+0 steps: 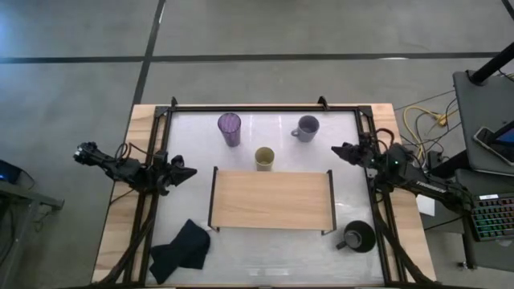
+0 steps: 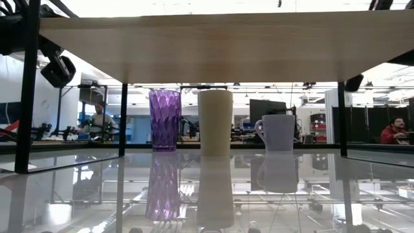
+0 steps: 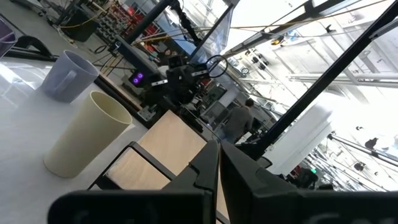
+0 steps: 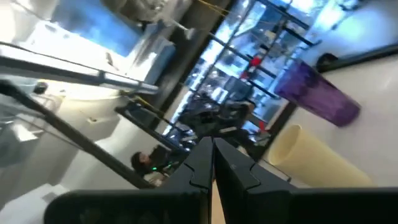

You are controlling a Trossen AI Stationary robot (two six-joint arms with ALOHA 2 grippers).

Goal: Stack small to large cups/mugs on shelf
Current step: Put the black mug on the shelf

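The light-wood shelf (image 1: 271, 199) stands mid-table on its black end frames, with nothing on its top. Behind it, upright on the white tabletop, are the purple tumbler (image 1: 229, 128), the pale yellow cup (image 1: 264, 158) and the lavender-grey mug (image 1: 306, 128). They stand in a row in the low view: tumbler (image 2: 164, 120), cup (image 2: 215, 122), mug (image 2: 278, 133). The black mug (image 1: 357, 237) sits at the shelf's near right corner. My left gripper (image 1: 189, 171) hovers shut at the table's left edge. My right gripper (image 1: 336, 149) hovers shut at the right edge, near the lavender mug.
A dark cloth (image 1: 181, 250) lies crumpled at the near left. Black frame rails (image 1: 265, 107) run round the tabletop. Cables and a keyboard (image 1: 491, 217) lie off the right side. People (image 2: 391, 131) sit in the room beyond the table.
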